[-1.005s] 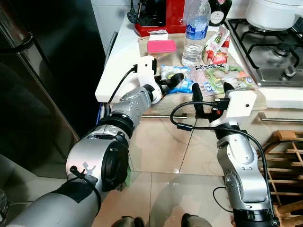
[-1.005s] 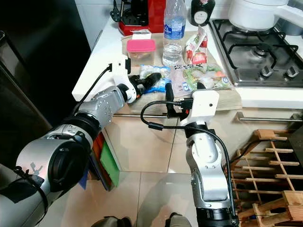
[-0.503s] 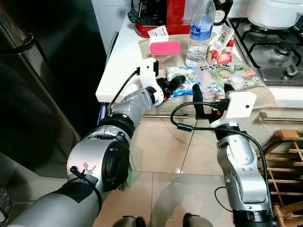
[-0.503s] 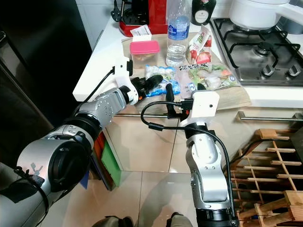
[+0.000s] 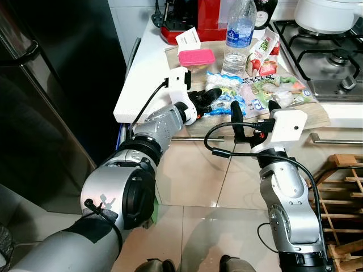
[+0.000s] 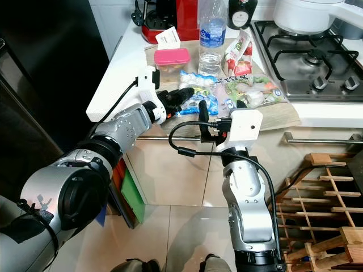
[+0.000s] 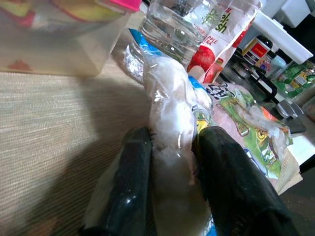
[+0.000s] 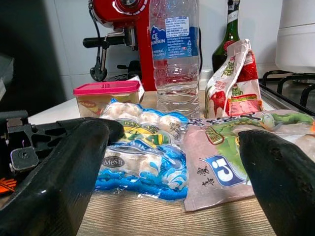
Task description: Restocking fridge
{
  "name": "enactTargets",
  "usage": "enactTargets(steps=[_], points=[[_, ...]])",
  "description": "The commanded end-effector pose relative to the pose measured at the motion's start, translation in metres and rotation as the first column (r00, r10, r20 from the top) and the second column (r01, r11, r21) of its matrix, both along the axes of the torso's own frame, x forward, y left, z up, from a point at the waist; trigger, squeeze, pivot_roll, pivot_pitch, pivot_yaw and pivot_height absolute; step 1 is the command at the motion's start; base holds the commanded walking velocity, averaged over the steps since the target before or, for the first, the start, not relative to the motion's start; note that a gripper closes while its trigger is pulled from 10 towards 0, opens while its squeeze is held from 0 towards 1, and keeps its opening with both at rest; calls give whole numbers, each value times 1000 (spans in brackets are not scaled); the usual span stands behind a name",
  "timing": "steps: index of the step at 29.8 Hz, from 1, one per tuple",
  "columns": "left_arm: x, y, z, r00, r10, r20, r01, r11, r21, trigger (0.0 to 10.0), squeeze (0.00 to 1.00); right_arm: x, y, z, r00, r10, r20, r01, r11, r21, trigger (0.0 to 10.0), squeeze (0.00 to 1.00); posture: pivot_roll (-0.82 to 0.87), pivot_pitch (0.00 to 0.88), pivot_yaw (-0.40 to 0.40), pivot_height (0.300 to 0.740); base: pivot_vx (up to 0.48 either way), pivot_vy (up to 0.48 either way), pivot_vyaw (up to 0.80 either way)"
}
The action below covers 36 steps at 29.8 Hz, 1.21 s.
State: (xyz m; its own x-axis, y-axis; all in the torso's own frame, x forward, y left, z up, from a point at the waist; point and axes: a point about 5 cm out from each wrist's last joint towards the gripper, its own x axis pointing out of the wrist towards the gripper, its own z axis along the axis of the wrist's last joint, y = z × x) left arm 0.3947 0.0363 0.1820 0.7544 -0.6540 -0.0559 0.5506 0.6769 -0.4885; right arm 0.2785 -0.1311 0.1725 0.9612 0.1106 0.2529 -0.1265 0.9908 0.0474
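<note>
A blue-and-white bag of frozen food lies on the wooden board at the counter's front. My left gripper reaches over the counter edge and is shut on the near end of that bag, pinched between both black fingers. My right gripper hovers just in front of the counter edge, open, with nothing between its fingers. It faces the bag and a green-printed frozen vegetable bag.
Behind the bags stand a pink-lidded container, a water bottle, an apple snack pouch and a red coffee machine. A gas stove is to the right, the black fridge to the left, a wooden rack lower right.
The bags on the board have shifted a little, so they sit differently in the picture. My left gripper stays on the frozen bag and the right gripper holds its place.
</note>
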Motion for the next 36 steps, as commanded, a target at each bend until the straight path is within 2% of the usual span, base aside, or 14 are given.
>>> enactTargets(steps=[1, 19, 20, 21, 22, 25, 30, 31, 32, 36], points=[[-4, -4, -10, 999, -28, -46, 31, 998, 54, 0, 0, -3, 2, 2, 1000, 6, 4, -6, 1000, 4, 10000, 0, -221, 71, 121, 740, 0, 0, 0], [-3, -4, -9, 999, -26, -40, 28, 998, 50, 0, 0, -3, 2, 2, 1000, 6, 4, -6, 1000, 4, 10000, 0, -221, 71, 121, 740, 0, 0, 0], [5, 1, 24, 996, -32, 83, 36, 998, -42, 0, 0, -1, 2, 2, 1000, 7, 3, -7, 1000, 1, 10000, 0, -205, 62, 104, 740, 0, 0, 0], [11, 8, 66, 968, -36, 247, 75, 986, -149, 0, 0, 0, 2, 2, 1000, 7, 2, -7, 1000, -3, 10000, 0, -205, 62, 104, 740, 0, 0, 0], [11, 10, 77, 955, -37, 295, 88, 983, -164, 0, 0, 1, 1, 2, 1000, 6, 2, -6, 1000, -3, 10000, 0, -203, 58, 103, 740, 0, 0, 0], [11, 11, 82, 939, -39, 341, 88, 988, -128, 0, 0, 2, 1, 2, 1000, 2, 0, -2, 1000, -4, 10000, 0, -199, 51, 103, 740, 0, 0, 0], [12, 23, 75, 912, 8, 410, -13, 1000, 11, 0, 0, 3, 1, 1, 1000, 2, 0, -2, 1000, -5, 10000, 0, -199, 51, 103, 740, 0, 0, 0], [12, 23, 75, 912, 8, 410, -13, 1000, 11, 0, 0, 3, 1, 1, 1000, 2, 0, -2, 1000, -5, 10000, 0, -199, 51, 103, 740, 0, 0, 0], [11, 27, 78, 890, 8, 456, -28, 999, 37, 0, 0, 3, 1, 1, 1000, 1, -1, -1, 1000, -6, 10000, 0, -199, 51, 103, 740, 0, 0, 0], [3, 35, 88, 838, 11, 545, -40, 998, 41, 0, 0, 3, 0, 0, 1000, 1, -1, -1, 1000, -9, 10000, 0, -184, 39, 98, 740, 0, 0, 0]])
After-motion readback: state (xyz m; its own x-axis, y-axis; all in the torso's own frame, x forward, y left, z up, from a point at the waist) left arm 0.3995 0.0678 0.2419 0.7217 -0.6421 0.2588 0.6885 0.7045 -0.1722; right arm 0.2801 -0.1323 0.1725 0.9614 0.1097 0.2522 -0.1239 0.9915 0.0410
